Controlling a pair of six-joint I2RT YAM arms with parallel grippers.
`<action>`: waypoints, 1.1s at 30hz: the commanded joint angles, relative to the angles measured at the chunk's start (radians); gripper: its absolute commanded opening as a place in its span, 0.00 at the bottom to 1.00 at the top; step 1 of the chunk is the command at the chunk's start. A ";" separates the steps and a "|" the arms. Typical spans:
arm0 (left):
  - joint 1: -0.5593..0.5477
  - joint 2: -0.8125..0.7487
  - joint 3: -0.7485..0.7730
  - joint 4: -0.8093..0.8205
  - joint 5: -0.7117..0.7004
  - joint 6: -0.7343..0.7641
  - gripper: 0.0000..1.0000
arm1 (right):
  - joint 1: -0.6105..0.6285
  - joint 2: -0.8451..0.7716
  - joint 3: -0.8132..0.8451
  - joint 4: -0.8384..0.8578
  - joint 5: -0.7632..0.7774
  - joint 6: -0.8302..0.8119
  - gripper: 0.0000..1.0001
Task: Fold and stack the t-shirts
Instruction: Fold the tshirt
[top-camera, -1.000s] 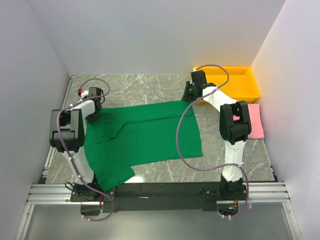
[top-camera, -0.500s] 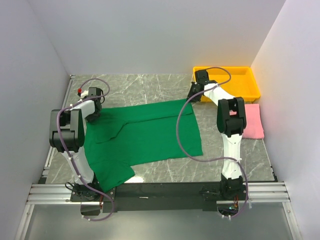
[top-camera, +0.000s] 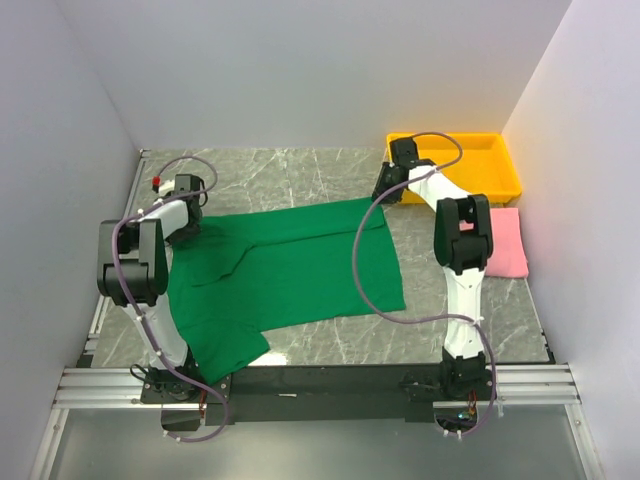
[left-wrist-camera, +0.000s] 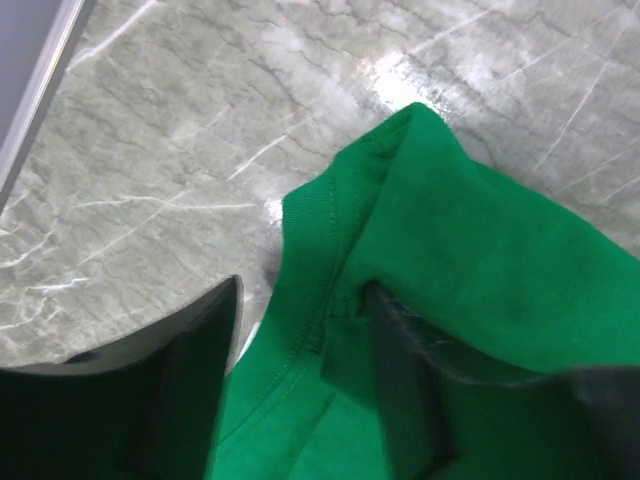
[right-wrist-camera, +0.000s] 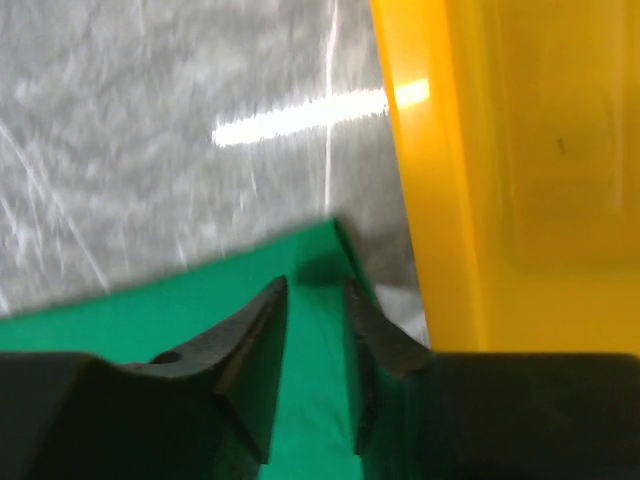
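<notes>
The right arm has moved only a little: its right claw (top-camera: 386, 190) is still at the far right corner of the green t-shirt (top-camera: 290, 270), just beside the yellow tray (top-camera: 505, 188). The left arm has barely shifted, but its left claw (left-wrist-camera: 302, 290) has widened. The shirt itself lies much as it did, spread flat across the middle of the surface (top-camera: 300, 172), one sleeve reaching toward the near edge.

In the left wrist view the fingers stand spread on either side of a raised fold at the shirt's shoulder edge. A sliver of bare surface shows between one finger and the cloth, so nothing is pinched there. In the right wrist view the two tips sit only narrowly apart directly over the shirt's corner. Green cloth shows in the gap, but whether it is nipped or only lies below I cannot tell.

The pink t-shirt (top-camera: 512, 245) rests folded at the right side of the surface, partly hidden by the right arm, near the tray and well apart from the green one.

My reading is that both arms are lining up on the far edge of the green shirt for the first fold. The left side at least has no grip yet, so folding and stacking remain to be done.
</notes>
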 joint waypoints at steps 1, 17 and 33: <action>0.005 -0.085 0.012 -0.008 -0.006 -0.013 0.64 | 0.001 -0.179 -0.068 0.053 -0.025 -0.044 0.38; -0.275 -0.517 -0.144 -0.169 -0.010 -0.032 0.73 | 0.200 -0.809 -0.723 0.140 -0.041 -0.111 0.60; -0.549 -0.308 -0.174 -0.135 -0.078 -0.021 0.56 | 0.254 -1.184 -1.221 0.367 -0.132 -0.052 0.60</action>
